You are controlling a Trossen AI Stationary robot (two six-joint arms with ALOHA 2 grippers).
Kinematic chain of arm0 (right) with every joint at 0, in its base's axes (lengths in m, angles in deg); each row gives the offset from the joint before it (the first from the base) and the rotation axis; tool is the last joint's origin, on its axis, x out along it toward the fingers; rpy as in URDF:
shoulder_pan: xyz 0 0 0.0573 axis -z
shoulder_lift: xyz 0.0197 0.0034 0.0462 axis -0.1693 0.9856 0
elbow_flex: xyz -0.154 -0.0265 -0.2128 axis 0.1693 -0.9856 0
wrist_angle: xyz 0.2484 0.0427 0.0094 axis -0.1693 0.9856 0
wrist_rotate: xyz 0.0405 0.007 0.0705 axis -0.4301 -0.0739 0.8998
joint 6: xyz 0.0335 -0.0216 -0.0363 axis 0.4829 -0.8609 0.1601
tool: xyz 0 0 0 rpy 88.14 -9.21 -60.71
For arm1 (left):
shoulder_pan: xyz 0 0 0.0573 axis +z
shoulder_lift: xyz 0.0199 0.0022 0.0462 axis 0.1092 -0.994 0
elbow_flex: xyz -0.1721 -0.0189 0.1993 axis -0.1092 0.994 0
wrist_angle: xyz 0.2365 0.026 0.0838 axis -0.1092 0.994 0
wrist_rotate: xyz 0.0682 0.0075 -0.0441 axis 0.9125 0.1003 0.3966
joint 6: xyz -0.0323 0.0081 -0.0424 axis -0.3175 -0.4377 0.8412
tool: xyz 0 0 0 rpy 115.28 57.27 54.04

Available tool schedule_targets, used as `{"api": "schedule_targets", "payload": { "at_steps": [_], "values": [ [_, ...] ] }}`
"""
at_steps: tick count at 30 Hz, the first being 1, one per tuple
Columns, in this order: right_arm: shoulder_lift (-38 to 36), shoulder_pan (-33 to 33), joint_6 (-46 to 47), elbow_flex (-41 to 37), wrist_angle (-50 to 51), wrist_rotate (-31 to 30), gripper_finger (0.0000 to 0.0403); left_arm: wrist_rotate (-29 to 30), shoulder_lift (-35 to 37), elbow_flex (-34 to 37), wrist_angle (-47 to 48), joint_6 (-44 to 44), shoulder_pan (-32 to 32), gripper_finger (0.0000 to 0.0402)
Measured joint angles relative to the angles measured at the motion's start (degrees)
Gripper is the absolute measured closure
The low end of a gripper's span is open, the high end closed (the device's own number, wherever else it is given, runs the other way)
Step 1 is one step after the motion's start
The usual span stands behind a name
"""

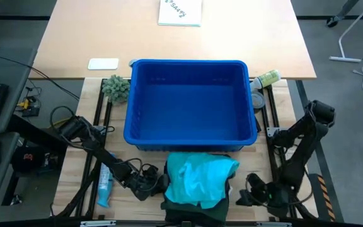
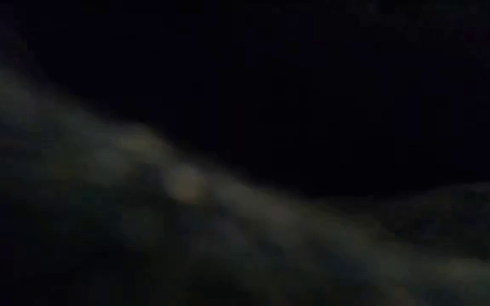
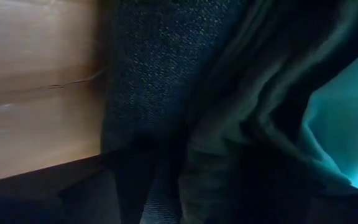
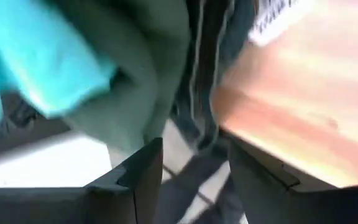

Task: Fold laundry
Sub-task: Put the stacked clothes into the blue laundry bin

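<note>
The laundry (image 1: 197,186), a soft, light heap at the table's (image 1: 295,104) near edge, should be taken by a loose hem, with left gripper (image 1: 149,184) and right gripper (image 1: 244,197) both open and empty beside it.

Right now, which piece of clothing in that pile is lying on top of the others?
The bright turquoise shirt lies on top. The dark green garments are underneath it, showing around its lower edge and at its sides, between the two grippers.
</note>
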Motion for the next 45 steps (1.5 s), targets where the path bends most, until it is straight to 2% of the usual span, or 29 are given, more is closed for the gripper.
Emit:
{"api": "schedule_targets", "payload": {
  "at_steps": [5,9,13,19,25,36,40,42,44,45],
  "values": [
    [1.53,4.48,-0.05,-7.51,-7.38,-0.55,0.0238,-0.27,0.00,0.00,-0.03,-0.02,0.74,0.0180],
    [1.52,5.43,-0.18,-15.27,-16.51,-0.25,0.0238,-0.49,0.02,0.00,0.04,-0.10,1.37,0.0180],
    [1.50,6.77,-0.37,-19.31,-22.22,-0.80,0.0238,-0.75,0.04,0.00,0.17,-0.55,2.00,0.0180],
    [2.26,8.94,-1.11,-18.74,-24.82,-2.21,0.0238,-0.86,0.09,0.00,0.97,-0.55,2.69,0.0180],
    [5.73,8.84,-1.10,-18.31,-25.79,0.81,0.0238,-0.68,-0.31,-0.06,1.63,-0.52,2.88,0.0181],
    [13.90,13.29,-3.32,-18.27,-39.92,2.19,0.0238,-1.38,-1.87,-0.18,3.41,-1.04,4.59,0.0186],
    [14.83,14.62,-4.46,-17.91,-40.68,4.87,0.0250,-5.06,-4.44,-0.66,1.73,-2.78,6.34,0.0225],
    [14.92,15.43,-5.10,-17.89,-40.71,5.59,0.0298,-7.55,-6.12,-1.62,-0.42,-6.02,7.42,0.0277],
    [14.96,15.92,-6.22,-17.91,-41.21,5.69,0.0369,-8.69,-7.13,-2.71,-2.58,-10.32,8.47,0.0352],
    [15.00,16.07,-6.87,-17.93,-41.85,5.31,0.0381,-9.18,-7.55,-3.39,-3.13,-12.29,9.08,0.0375]
  ]
}}
